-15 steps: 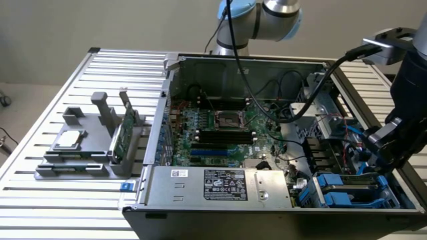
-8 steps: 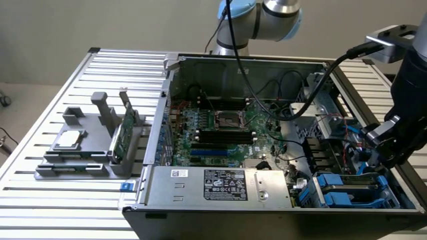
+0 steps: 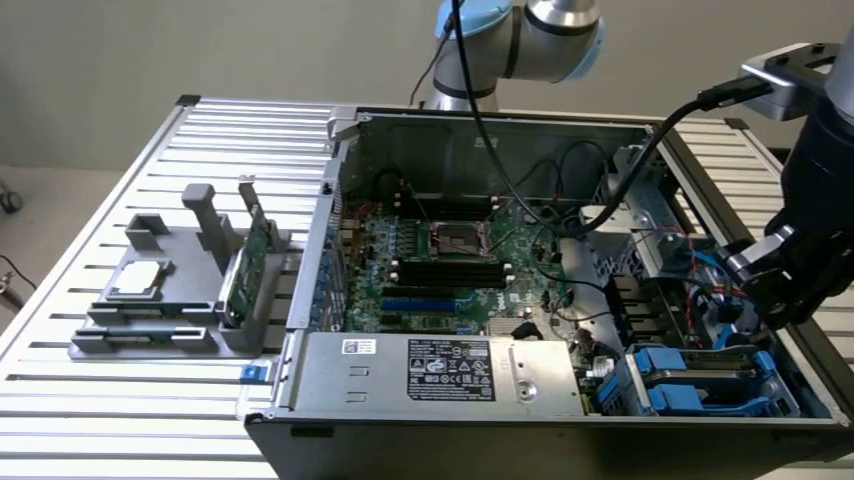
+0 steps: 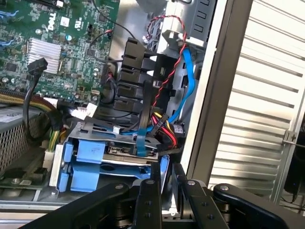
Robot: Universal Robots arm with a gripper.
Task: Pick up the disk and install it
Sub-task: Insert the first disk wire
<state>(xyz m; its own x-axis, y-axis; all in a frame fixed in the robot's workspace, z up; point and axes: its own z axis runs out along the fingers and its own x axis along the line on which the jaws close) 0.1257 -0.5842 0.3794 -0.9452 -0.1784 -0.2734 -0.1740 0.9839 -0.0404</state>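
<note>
**Entry: open computer on slatted table, disk work**

- Table [image 3: 80,400], one. It carries everything listed.
- Computer case [image 3: 534,125], one. It lies on its side with the side panel off, presumably so an arm can reach in from above. Inside are one motherboard [image 3: 441,265] and one power supply [image 3: 427,370].
- Drive cage [image 4: 78,128], one, in the case corner at the exterior view's lower right. It holds two blue carriers, stacked.
- The disk [image 4: 125,150], one. It is judged to be the upper carrier, where silver metal shows inside the blue frame. It sits in the cage, not in the pincer. The blue frame probably guides it along the cage rails.
- Lower carrier [image 4: 83,177], one, directly under the disk. Its contents cannot be made out.
- Blue data cable [image 4: 183,81], one, and red-and-black twisted lead [image 4: 167,78], one. Both run down the case wall toward the cage. Whether the blue cable is plugged into the disk cannot be told.
- Pincer [image 4: 167,175], one, with two black fingers [image 4: 150,191]. They are drawn narrow, with only a slit between them, and something thin is most likely clamped there, though it cannot be made out. The blue visible in the slit is a carrier end farther off. In the exterior view the pincer [image 3: 754,300] hangs above the cage, near it but apart.
- Grey fixture [image 3: 134,340], one, on the table at the exterior view's left, well apart from the cage. It seems meant to present parts at known spots.
- Silver chip [image 3: 140,280], one, lying flat on the fixture.
- Green card [image 3: 250,262], one, standing on edge in a fixture slot, likely so its top edge can be gripped.
</note>
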